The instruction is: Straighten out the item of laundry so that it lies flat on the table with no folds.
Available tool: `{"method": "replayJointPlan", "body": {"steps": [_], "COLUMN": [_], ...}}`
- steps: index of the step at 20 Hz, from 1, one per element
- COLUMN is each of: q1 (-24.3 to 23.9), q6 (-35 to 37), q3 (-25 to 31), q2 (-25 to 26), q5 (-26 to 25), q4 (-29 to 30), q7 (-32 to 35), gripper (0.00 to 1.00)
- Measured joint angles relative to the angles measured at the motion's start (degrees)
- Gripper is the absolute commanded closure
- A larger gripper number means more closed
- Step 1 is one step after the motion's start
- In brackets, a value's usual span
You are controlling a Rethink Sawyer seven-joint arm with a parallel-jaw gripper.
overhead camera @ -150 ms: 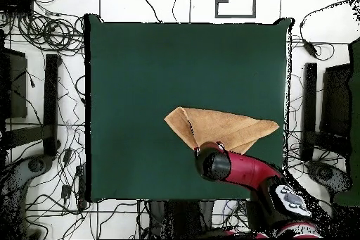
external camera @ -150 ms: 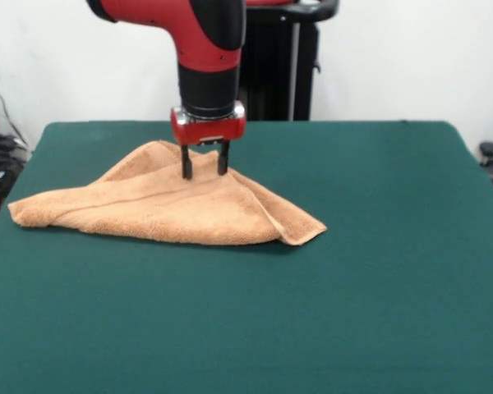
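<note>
The item of laundry (external camera @ -150 ms: 172,209) is a peach-orange towel folded into a rough triangle, lying left of centre on the green table (external camera @ -150 ms: 378,287). One corner points right toward the table's middle, and a long corner reaches the left edge. My gripper (external camera @ -150 ms: 205,171) stands upright over the towel's far, raised part. Its two black fingers (external camera @ -150 ms: 186,164) are spread apart and their tips touch the cloth, so it is open. In the overhead view the towel (overhead camera @ -150 ms: 218,128) lies near the table's (overhead camera @ -150 ms: 155,68) lower right, and the red arm (overhead camera @ -150 ms: 235,170) covers its lower edge and hides the gripper.
Cables (overhead camera @ -150 ms: 42,26) and black stands (overhead camera @ -150 ms: 50,103) lie on the floor around the table. The towel's long corner lies close to the table's side edge (external camera @ -150 ms: 8,209).
</note>
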Motion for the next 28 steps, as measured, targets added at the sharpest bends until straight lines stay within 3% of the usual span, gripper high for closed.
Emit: {"method": "replayJointPlan", "body": {"steps": [19,20,28], "q1": [-0.46,-0.45,-1.50], "q6": [-0.74,-0.76,-0.97], "q3": [-0.22,-0.20,0.48], "q2": [2.33,2.36,2.35], "q5": [0.12,0.12,0.09], "q4": [-0.24,-0.26,-0.19], "q7": [0.00,0.00,0.00], "gripper": [0.00,1.00,1.00]}}
